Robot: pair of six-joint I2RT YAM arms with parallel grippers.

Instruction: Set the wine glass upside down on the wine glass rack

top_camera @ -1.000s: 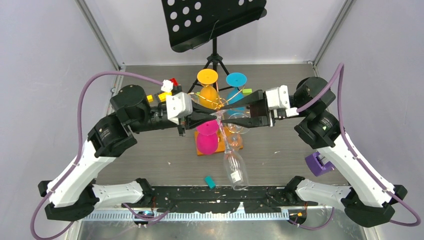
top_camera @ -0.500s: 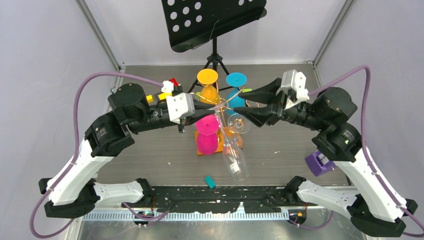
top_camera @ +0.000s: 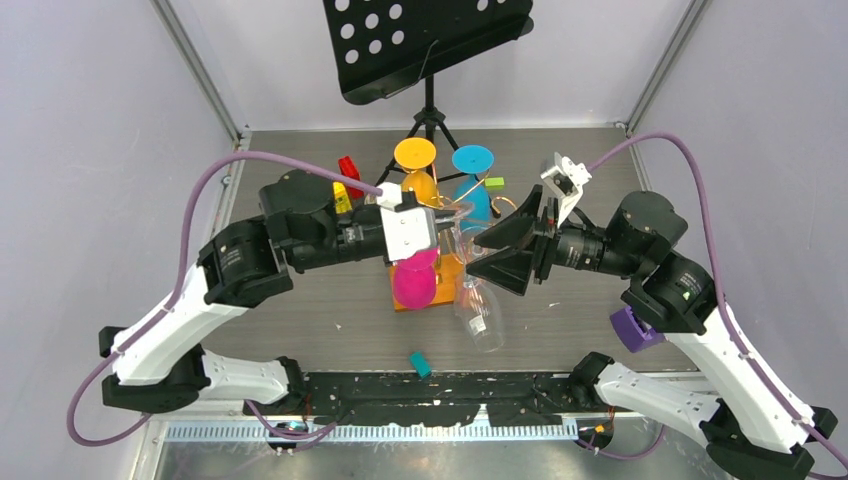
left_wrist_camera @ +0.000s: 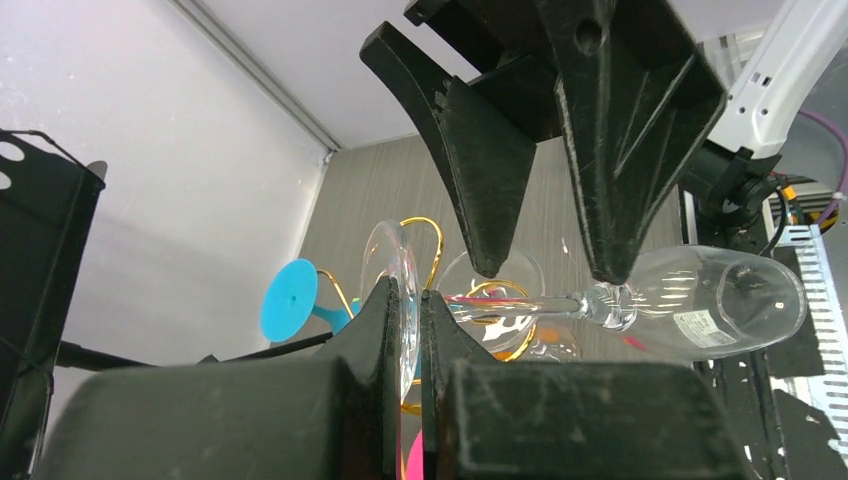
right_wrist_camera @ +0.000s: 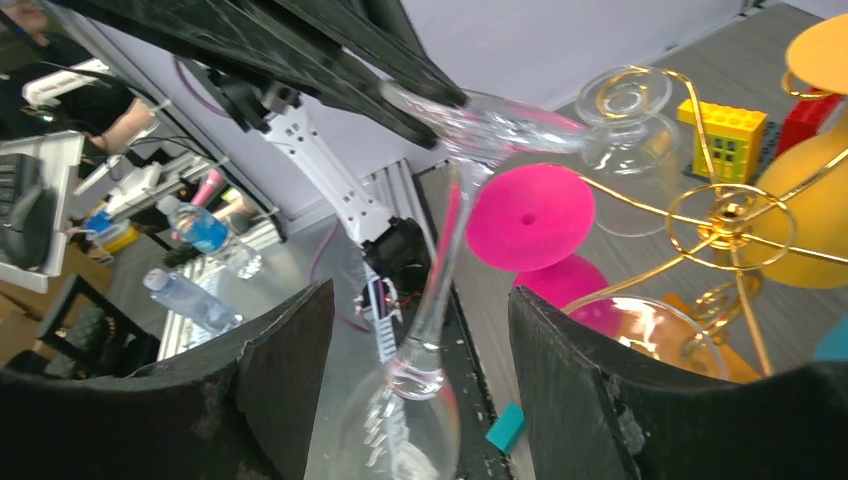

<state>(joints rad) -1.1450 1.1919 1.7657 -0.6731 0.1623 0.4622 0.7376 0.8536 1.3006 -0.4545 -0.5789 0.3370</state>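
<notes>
left gripper (left_wrist_camera: 410,300): pinching wine glass (left_wrist_camera: 700,305) foot | right gripper (right_wrist_camera: 415,310): wide, astride stem | wine glass rack (right_wrist_camera: 730,215): pink glass (right_wrist_camera: 530,215) just beside stem | bowl sticker (left_wrist_camera: 712,326): unreadable

The grey table (top_camera: 300,310) bears the wine glass rack (top_camera: 447,272), a teal block (top_camera: 420,364) and a purple piece (top_camera: 632,328).

wine glass rack (top_camera: 447,271) ringed by coloured glasses (top_camera: 413,283), music stand (top_camera: 420,40) behind, bare table (top_camera: 545,340) at right

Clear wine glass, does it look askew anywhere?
The clear wine glass hangs slanted, not seated on the gold wire rack, pinched only by its foot in the left tool; the open right tool straddles its stem.
</notes>
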